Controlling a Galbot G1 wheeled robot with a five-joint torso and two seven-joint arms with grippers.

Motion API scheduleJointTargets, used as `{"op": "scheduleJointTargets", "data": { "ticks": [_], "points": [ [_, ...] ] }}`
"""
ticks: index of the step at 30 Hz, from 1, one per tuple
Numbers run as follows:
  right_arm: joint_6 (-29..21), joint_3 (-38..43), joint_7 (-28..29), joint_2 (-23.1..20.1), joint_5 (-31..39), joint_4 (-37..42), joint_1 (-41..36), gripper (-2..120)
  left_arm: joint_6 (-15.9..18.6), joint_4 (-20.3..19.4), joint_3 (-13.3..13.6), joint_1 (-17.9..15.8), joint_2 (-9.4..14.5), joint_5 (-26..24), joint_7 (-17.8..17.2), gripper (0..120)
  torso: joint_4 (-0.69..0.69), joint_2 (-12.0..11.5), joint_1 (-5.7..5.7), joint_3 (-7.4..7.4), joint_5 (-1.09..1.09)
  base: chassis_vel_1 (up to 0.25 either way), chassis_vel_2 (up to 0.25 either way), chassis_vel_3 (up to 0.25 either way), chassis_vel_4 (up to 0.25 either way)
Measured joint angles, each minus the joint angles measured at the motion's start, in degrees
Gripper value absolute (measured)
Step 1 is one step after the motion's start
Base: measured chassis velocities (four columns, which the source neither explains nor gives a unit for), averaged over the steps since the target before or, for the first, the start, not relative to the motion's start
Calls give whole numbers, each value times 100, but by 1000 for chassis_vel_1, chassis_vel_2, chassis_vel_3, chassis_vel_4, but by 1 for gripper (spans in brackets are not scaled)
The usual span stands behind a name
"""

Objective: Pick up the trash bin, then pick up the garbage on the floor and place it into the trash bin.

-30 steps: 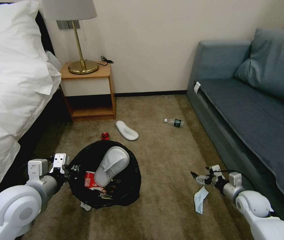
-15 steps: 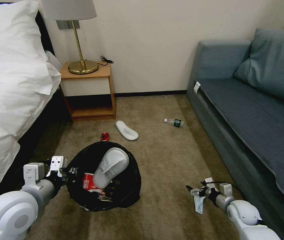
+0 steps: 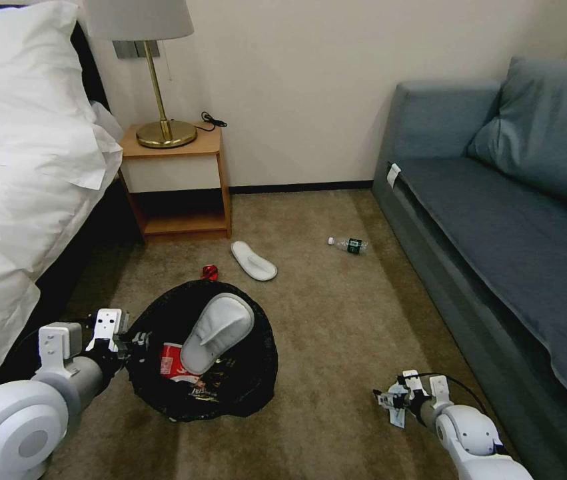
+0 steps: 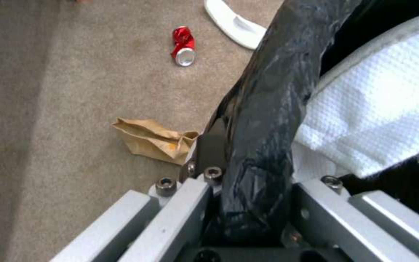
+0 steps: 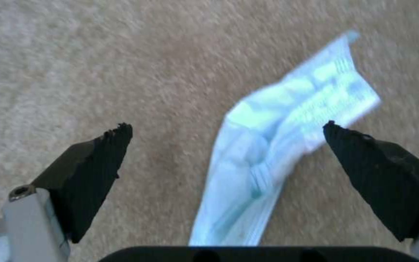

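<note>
Step in hand, as judged: the trash bin (image 3: 203, 360) is already held, and collection of floor litter is under way, with the pale blue mask (image 5: 287, 145) taken as the current target.

Left gripper (image 4: 248, 203): closed on the bin's rim, with the crinkled black bag liner (image 4: 267, 109) pinched between its jaws. The bin is held low, to the robot's left front, beside the bed (image 3: 16, 200).

Bin contents: one white slipper (image 3: 216, 333) propped upright against the inside, and a red-and-white paper cup (image 3: 170, 363) beneath it.

Right gripper (image 5: 229, 153): spread wide, nothing held. It is poised low over the carpet (image 3: 336, 313) at the robot's right front, close to the sofa (image 3: 516, 220). In the right wrist view the mask is seen lying between the two black fingertips (image 5: 98, 160), one tip near its upper corner; contact cannot be confirmed.

Litter not yet collected:
- second white slipper (image 3: 253, 260), near the nightstand (image 3: 176, 180)
- crushed red can (image 4: 183, 45), just behind the bin
- crumpled brown paper bag (image 4: 151, 140), on the carpet close by the bin
- clear bottle (image 3: 348, 245), well apart, toward the sofa

Next move, as judged: the right gripper is to be lowered until both tips reach the carpet, then closed across the mask. The mask is thin, limp and flat, so a pinch on a raised fold is called for; otherwise it may be slid over the pile rather than caught.
</note>
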Motion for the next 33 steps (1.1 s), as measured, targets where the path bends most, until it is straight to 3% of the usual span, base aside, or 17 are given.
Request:
{"op": "scheduleJointTargets", "data": {
  "ticks": [8,18,21,23,33],
  "points": [
    [-310,74,339,154,366,-60,75,100,0,-86,0,80,40,-2,-18,2,0,0,0,0,0,0,0,0,0],
    [-325,52,566,276,440,-226,211,98,-1,-142,-16,128,66,-15,-32,2,0,0,0,0,1,0,0,0,0],
    [-324,53,606,341,438,-341,322,93,-1,-142,-16,133,98,-1,-31,2,1,0,0,0,1,0,0,0,0],
    [-321,52,652,376,435,-455,394,81,-1,-143,-21,131,121,-9,-29,2,1,0,0,0,0,0,0,0,0],
    [-297,32,759,414,392,-626,483,74,-1,-139,-27,96,147,-23,-26,2,0,0,0,0,0,0,0,0,0]
  ]
}}
